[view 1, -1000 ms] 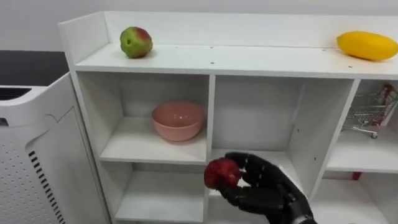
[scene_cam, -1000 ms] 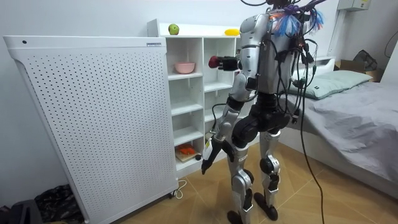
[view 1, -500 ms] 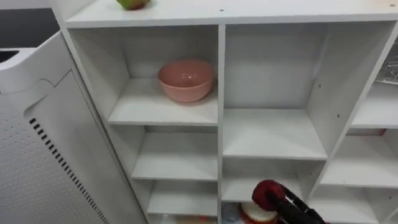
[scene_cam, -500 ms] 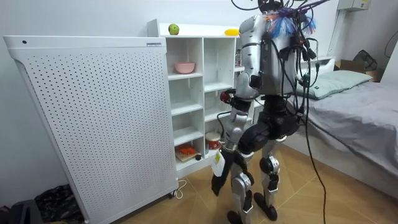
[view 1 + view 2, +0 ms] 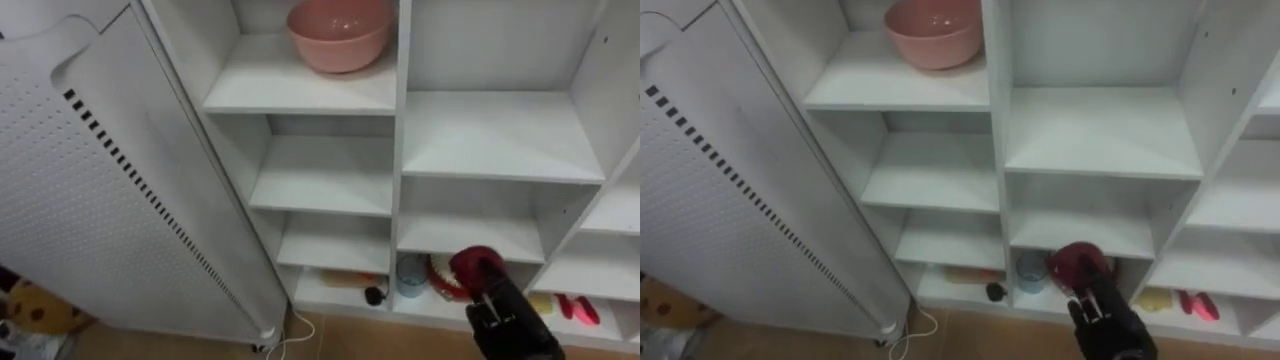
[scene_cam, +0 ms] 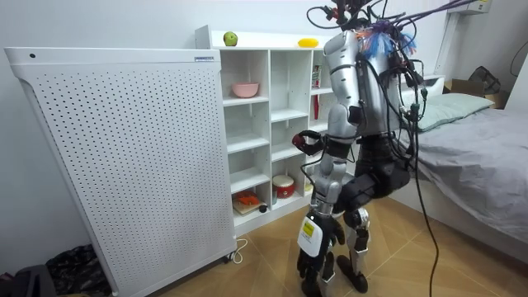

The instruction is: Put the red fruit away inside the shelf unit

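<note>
As the robot bends, its right hand (image 5: 505, 320) has dropped from the upper shelves to the lowest rows of the closet (image 5: 320, 180), fingers curled round the red fruit (image 5: 476, 268). Its left hand (image 6: 308, 257) hangs by its knees. A low shelf looks the likely spot; nothing is placed yet.

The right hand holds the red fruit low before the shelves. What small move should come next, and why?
Probably carry the right hand forward toward the bare shelf board just above it. Its fingers are curled round the red fruit, and the room view shows it in front of the closet, not yet inside a compartment.
</note>
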Motion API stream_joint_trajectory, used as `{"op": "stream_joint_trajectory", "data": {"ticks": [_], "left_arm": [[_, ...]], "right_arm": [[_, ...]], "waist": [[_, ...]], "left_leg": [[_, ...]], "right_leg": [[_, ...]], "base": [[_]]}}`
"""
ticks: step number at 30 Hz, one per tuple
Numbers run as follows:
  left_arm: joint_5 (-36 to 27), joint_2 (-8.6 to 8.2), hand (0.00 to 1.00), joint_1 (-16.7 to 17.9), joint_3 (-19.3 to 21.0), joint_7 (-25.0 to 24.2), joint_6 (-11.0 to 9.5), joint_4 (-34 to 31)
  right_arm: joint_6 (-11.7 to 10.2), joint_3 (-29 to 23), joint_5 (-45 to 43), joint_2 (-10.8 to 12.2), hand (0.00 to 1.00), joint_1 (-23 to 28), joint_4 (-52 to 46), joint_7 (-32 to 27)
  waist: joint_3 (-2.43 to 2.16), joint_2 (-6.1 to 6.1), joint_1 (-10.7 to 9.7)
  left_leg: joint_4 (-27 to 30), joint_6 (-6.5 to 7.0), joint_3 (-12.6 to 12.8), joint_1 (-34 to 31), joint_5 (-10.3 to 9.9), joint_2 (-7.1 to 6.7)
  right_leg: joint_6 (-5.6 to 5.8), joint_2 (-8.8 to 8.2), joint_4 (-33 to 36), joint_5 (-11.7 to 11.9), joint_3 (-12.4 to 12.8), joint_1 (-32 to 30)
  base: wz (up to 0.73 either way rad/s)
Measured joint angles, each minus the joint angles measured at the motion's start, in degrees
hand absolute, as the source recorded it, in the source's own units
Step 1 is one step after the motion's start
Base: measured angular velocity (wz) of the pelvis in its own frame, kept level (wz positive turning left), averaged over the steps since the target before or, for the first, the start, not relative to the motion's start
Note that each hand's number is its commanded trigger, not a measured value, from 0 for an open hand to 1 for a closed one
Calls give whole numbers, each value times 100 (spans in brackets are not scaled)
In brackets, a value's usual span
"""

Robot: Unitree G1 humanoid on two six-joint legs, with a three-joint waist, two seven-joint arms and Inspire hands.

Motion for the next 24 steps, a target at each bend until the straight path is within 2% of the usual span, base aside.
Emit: {"op": "stream_joint_trajectory", "data": {"ticks": [5, 9, 11, 16, 20, 21, 22, 24], "left_arm": [[-148, 40, 0, 4, -66, 9, 0, -10], [-216, 54, 0, 12, -78, 1, -3, -42], [-210, 60, 0, 25, -173, 2, -16, -184], [-211, 170, 0, 94, -208, 6, -113, -446], [-206, 261, 0, 117, -239, 6, -125, -443], [-206, 269, 0, 117, -238, 8, -126, -439], [-206, 279, 0, 121, -237, 17, -125, -422], [-207, 280, 0, 135, -242, 17, -123, -422]], "right_arm": [[-10, -233, 240, -294, 100, -591, 139, -59], [-27, -366, 318, -337, 100, -776, 132, -168], [-38, -366, 332, -499, 100, -910, 130, -257], [-88, -415, 385, -695, 100, -1055, 41, -521], [-186, -498, 447, -710, 100, -1353, 31, -757], [-199, -514, 427, -712, 87, -1403, 31, -787], [-212, -523, 390, -733, 0, -1499, 32, -832], [-211, -523, 349, -799, 0, -1593, 33, -842]], "waist": [[15, 28, 182], [17, 12, 287], [17, 12, 358], [10, 7, 345], [8, 8, 340], [7, 7, 341], [6, 8, 349], [6, 8, 365]], "left_leg": [[403, -37, -7, -583, -49, -1], [570, -61, -29, -859, -71, 0], [685, -67, -29, -1023, -76, -38], [885, -59, -32, -1213, -126, -41], [963, -36, -35, -1266, -164, -42], [972, -35, -37, -1272, -165, -42], [1020, -31, -46, -1292, -166, -40], [1069, -19, -49, -1306, -173, -42]], "right_leg": [[-88, -120, 464, -133, -15, -578], [-152, -191, 679, -208, -58, -852], [-200, -283, 849, -259, -91, -1021], [-203, -375, 1058, -383, -177, -1129], [-195, -393, 1112, -387, -181, -1164], [-194, -394, 1112, -386, -180, -1167], [-193, -394, 1129, -386, -183, -1174], [-187, -395, 1151, -389, -182, -1173]], "base": [[11], [10], [13], [16], [0], [0], [-3], [-2]]}}
